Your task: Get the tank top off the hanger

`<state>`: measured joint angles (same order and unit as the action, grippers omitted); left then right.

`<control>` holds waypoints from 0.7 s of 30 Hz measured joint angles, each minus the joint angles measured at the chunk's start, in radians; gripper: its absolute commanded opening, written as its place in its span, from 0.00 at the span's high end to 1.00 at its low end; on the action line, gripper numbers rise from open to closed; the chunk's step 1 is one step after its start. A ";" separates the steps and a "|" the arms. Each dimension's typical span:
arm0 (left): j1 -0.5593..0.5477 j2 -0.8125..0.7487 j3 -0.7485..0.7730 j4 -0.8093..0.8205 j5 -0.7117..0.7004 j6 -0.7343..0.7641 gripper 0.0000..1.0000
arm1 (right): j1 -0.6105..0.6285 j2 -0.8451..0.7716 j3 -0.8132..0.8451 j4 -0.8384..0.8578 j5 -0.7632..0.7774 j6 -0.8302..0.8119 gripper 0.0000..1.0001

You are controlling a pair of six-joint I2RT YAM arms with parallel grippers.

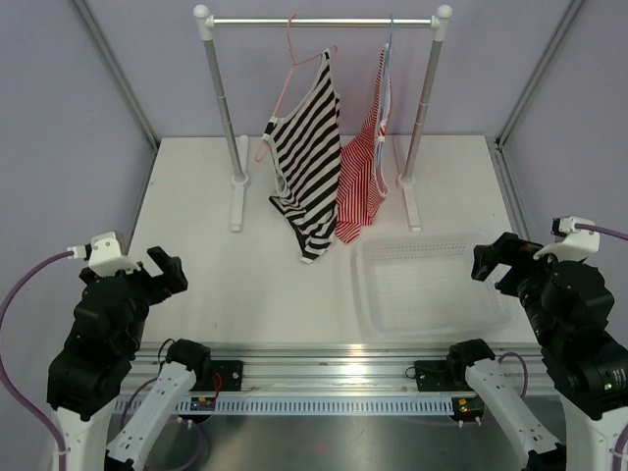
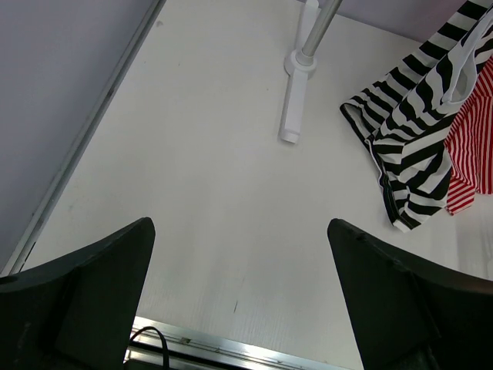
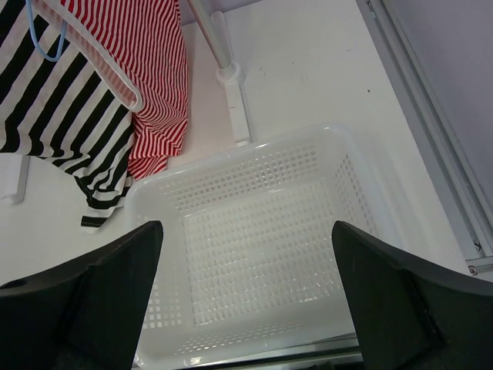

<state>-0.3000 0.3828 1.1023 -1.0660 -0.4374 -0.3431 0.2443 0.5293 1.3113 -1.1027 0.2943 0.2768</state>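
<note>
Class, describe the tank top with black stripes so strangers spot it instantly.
At the table's far end stands a clothes rail. The tank top is the left of two tops hanging there: bold black stripes, while its neighbour has fine red ones.

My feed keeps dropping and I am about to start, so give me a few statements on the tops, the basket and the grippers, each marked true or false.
1. The tank top hangs on the hanger from the rack. True.
2. The left gripper is shut on the tank top. False: it is open, apart from the cloth and holding nothing.
3. The red-and-white top lies in the basket. False: it hangs on the rack beside the tank top, and the basket holds nothing.
4. The right gripper is open above the basket. True.
</note>
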 measured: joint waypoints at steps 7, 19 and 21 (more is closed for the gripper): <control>0.000 0.116 0.069 0.030 0.064 0.022 0.01 | 0.002 0.000 -0.002 0.005 -0.146 0.000 0.01; 0.000 0.674 0.581 0.262 0.321 0.124 0.01 | 0.003 -0.018 -0.028 0.027 -0.394 0.059 0.00; -0.001 0.789 0.698 0.296 0.363 0.146 0.01 | 0.003 -0.021 -0.023 0.026 -0.409 0.066 0.01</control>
<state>-0.3008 1.1721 1.8004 -0.7704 -0.0742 -0.1974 0.2470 0.5083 1.2888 -1.0767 -0.1143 0.3424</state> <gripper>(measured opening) 0.988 0.993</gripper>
